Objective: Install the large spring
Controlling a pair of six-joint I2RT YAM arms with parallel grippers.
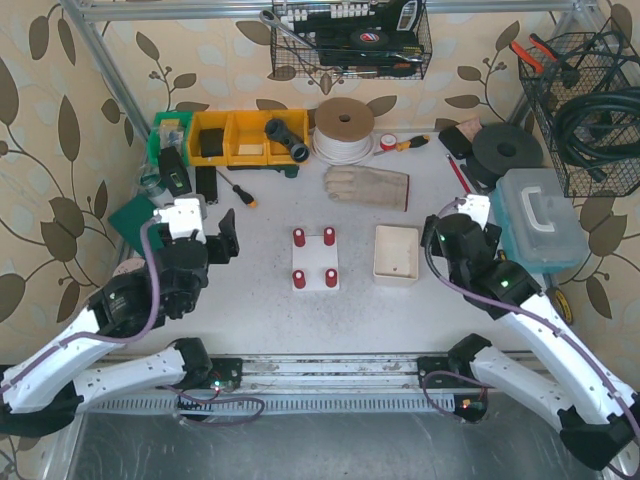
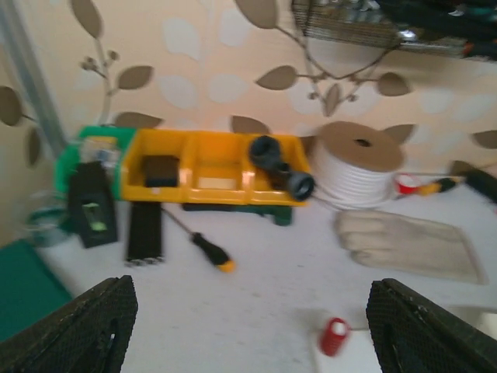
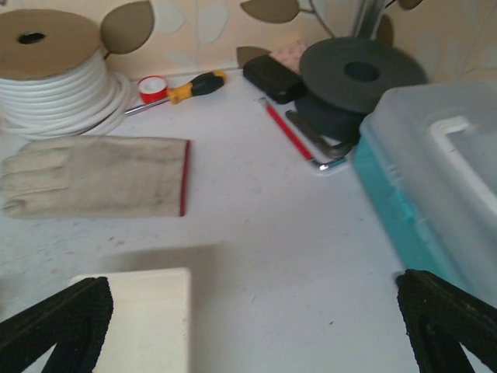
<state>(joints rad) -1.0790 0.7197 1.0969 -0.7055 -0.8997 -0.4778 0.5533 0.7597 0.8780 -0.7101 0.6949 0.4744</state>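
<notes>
A white base plate [image 1: 314, 262] with red posts [image 1: 299, 237] at its corners lies mid-table. One red post [image 2: 335, 336] shows in the left wrist view, blurred. I see no large spring in any view. A cream open box [image 1: 397, 255] stands right of the plate; its corner shows in the right wrist view [image 3: 144, 318]. My left gripper [image 1: 212, 240] hovers left of the plate, open and empty [image 2: 248, 326]. My right gripper [image 1: 457, 228] hovers between the box and a toolbox, open and empty [image 3: 252, 318].
A work glove [image 1: 368, 186], cord spool [image 1: 344, 130], yellow bins [image 1: 245, 136] and a screwdriver [image 1: 240, 190] lie at the back. A teal-and-clear toolbox [image 1: 540, 220] and black discs [image 1: 507, 152] stand right. Wire baskets [image 1: 585, 100] hang on the wall.
</notes>
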